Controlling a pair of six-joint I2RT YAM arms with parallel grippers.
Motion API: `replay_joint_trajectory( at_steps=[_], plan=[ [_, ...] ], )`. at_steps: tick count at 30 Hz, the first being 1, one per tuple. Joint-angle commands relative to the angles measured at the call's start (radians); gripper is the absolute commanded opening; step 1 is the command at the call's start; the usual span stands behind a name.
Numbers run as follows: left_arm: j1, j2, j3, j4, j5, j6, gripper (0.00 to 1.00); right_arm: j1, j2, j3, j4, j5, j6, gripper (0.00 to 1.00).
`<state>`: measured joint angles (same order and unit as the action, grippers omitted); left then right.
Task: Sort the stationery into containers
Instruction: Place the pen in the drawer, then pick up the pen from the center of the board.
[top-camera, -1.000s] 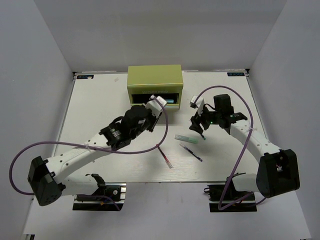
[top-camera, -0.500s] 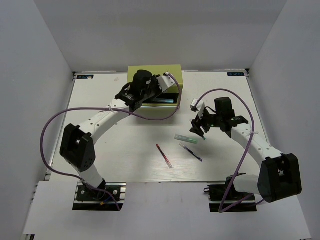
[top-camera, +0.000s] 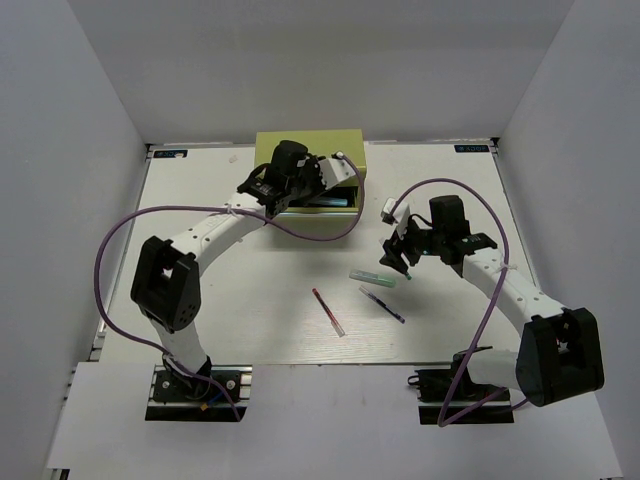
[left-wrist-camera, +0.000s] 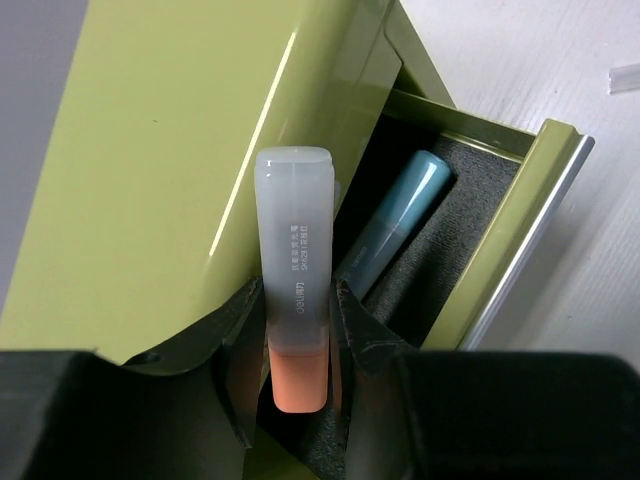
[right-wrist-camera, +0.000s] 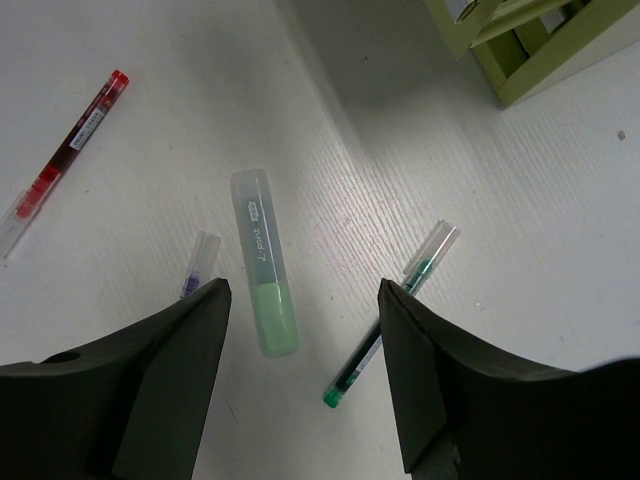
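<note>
The yellow-green chest (top-camera: 310, 146) stands at the back with one drawer (left-wrist-camera: 520, 230) pulled open. My left gripper (top-camera: 335, 166) is shut on an orange marker with a frosted cap (left-wrist-camera: 294, 290) and holds it over the open drawer. A teal marker (left-wrist-camera: 398, 232) lies in that drawer. My right gripper (top-camera: 397, 262) is open and empty, hovering over a light green marker (right-wrist-camera: 263, 290) and a thin green pen (right-wrist-camera: 392, 312). A thin red-white pen (top-camera: 328, 312) and a thin dark pen (top-camera: 383, 305) lie on the table.
The chest's corner (right-wrist-camera: 530, 50) shows at the top right of the right wrist view. The red pen (right-wrist-camera: 62, 150) and the clear purple tip of the dark pen (right-wrist-camera: 198, 266) lie left of the right gripper. Purple cables loop beside both arms.
My left arm has swung from the table's middle up to the chest, carrying the orange marker over the open drawer. My right gripper has barely moved.
</note>
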<state>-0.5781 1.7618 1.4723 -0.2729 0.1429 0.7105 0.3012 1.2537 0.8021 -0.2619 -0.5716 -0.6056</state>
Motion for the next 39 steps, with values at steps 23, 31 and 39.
replay_joint_trajectory(
  at_steps=[23, 31, 39],
  plan=[
    [-0.028, -0.272, -0.038, 0.077, -0.097, -0.195, 0.99, 0.007, 0.222, 0.086, -0.095, -0.093, -0.331, 0.70],
    [-0.016, -0.407, -0.059, -0.181, -0.209, -0.837, 0.99, 0.035, 0.340, 0.128, -0.129, -0.057, -0.379, 0.74],
    [-0.016, -0.797, -0.599, -0.091, -0.300, -1.449, 0.99, 0.095, 0.362, 0.060, -0.028, 0.062, -0.341, 0.75]
  ],
)
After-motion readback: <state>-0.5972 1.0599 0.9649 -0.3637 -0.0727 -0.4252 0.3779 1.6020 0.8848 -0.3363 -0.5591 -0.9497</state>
